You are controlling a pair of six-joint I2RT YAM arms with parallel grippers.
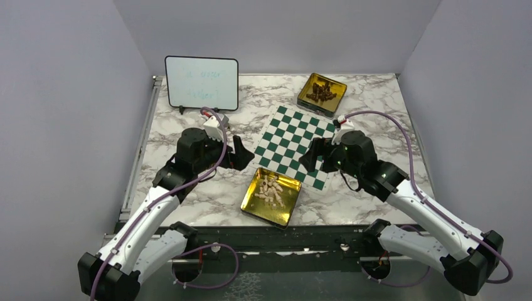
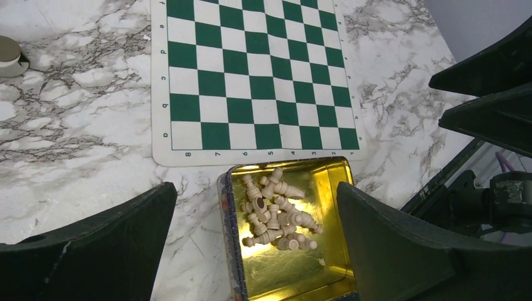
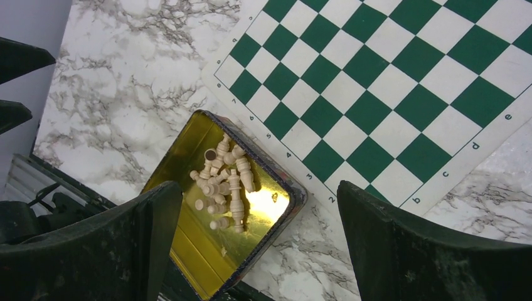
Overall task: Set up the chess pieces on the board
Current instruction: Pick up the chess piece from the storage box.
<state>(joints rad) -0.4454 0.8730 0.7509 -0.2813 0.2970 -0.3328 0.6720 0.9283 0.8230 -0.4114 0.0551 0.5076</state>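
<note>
A marble table (image 1: 207,204) holds a green-and-white board (image 1: 292,141), set at an angle. A gold tin (image 1: 286,189) sits just beside the board's near corner. The left gripper (image 1: 241,153) hovers left of the board and the right gripper (image 1: 312,158) over its near right part, both with jaws spread wide. The cream pieces (image 1: 269,188) lie heaped in the tin.
</note>
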